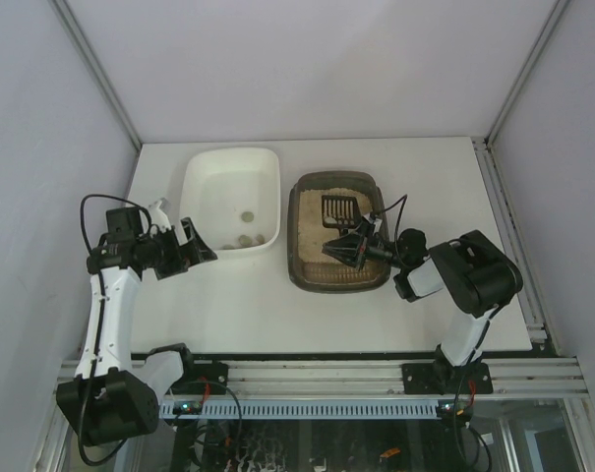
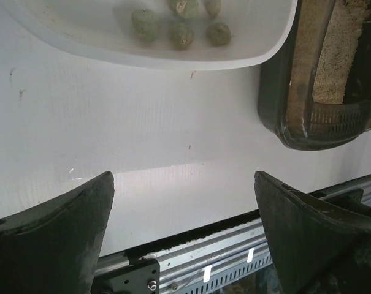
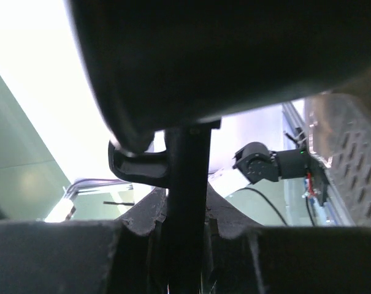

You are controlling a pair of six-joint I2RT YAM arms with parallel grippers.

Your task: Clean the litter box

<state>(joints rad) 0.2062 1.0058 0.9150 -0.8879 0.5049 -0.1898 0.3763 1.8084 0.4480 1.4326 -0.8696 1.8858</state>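
Note:
The dark litter box (image 1: 293,236) with beige litter sits right of centre on the table. It also shows at the right edge of the left wrist view (image 2: 277,104). A black slotted scoop (image 1: 338,208) lies over the litter at the box's far half. My right gripper (image 1: 352,248) is shut on the scoop's handle (image 3: 186,184) above the box's near half. The scoop's underside fills the top of the right wrist view. My left gripper (image 1: 192,243) is open and empty by the near left corner of the white tray (image 1: 203,187).
The white tray holds several grey-green clumps (image 2: 182,33) near its front wall (image 2: 173,60). The table's front edge and metal rail (image 2: 234,245) lie just beyond my left fingers (image 2: 56,239). Grey walls enclose the table.

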